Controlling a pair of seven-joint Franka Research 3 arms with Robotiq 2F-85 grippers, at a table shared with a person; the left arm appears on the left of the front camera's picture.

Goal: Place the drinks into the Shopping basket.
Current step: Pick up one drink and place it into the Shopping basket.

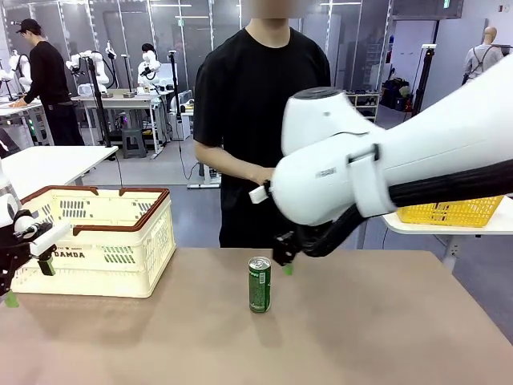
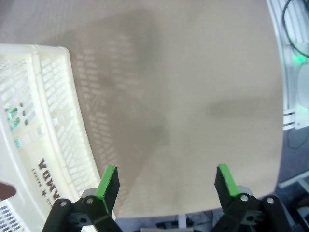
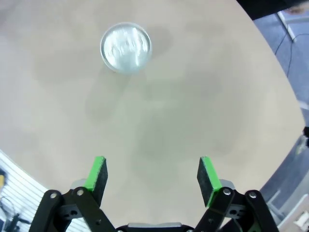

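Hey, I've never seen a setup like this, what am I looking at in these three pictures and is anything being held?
Two white robot arms share a table with a person standing opposite. One picture looks across the table; the other two come from cameras on each wrist, looking down past green-padded fingers. A green can stands upright mid-table; from above it is the silver circle. A cream shopping basket sits at the left. The right gripper hovers near the can, the left gripper beside the basket. Both are open, holding nothing.

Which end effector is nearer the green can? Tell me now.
Right. The right end effector hangs open just beyond the green can, on its right. The left end effector is open at the table's left edge, by the Shopping basket.
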